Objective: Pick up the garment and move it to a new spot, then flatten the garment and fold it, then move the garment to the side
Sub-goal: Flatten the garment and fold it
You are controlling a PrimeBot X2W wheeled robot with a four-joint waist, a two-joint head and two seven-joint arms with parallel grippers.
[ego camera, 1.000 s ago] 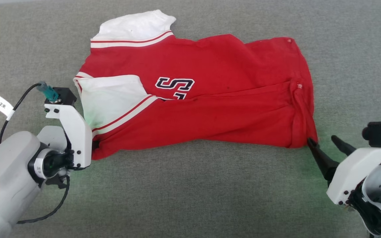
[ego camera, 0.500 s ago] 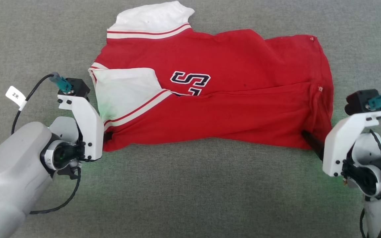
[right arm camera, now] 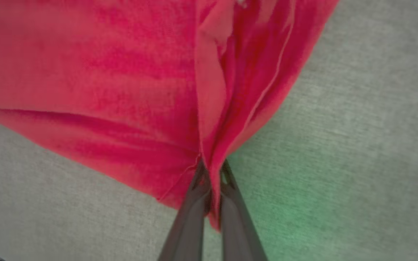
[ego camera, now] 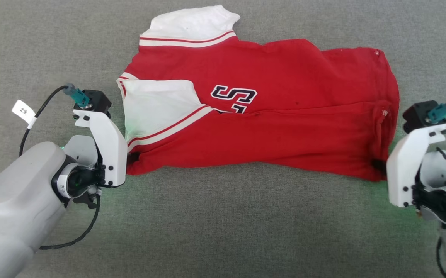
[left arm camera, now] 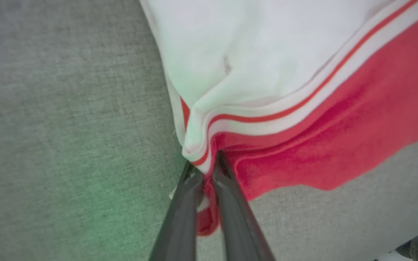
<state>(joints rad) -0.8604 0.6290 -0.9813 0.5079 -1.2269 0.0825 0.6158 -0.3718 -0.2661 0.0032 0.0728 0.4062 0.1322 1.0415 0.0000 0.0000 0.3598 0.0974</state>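
red shirt pinched at both near corners

both arms reach in low from the sides of the head view. the left forearm, pale grey, lies at the lower left with the left bracket, white, turned toward the shirt. a black cable with a paper tag loops off it. on the left gripper the two dark fingers are drawn close together with cloth nipped between them. they grip the near corner where the striped trim of a white sleeve meets the red body. the right gripper is also nearly closed, clamping a bunched red fold at the near hem corner. in the head view the right bracket stands just beside that corner and hides most of the fingers. a green glow falls on the cloth beside each wrist.

the shirt lies on the grey woven surface, in the middle and upper part of the head view. it is set sideways, with sleeves toward the left and hem toward the right. its near long edge is folded over the body, and the fold line runs across just below the letters. these are black with a white outline, and their lower part is covered. the near sleeve rests on top of the red front. the far sleeve sticks out at the far side. both end in red and white stripes. the hem end is wrinkled, its creases gathering toward the right gripper. a few small dark specks show on the red.
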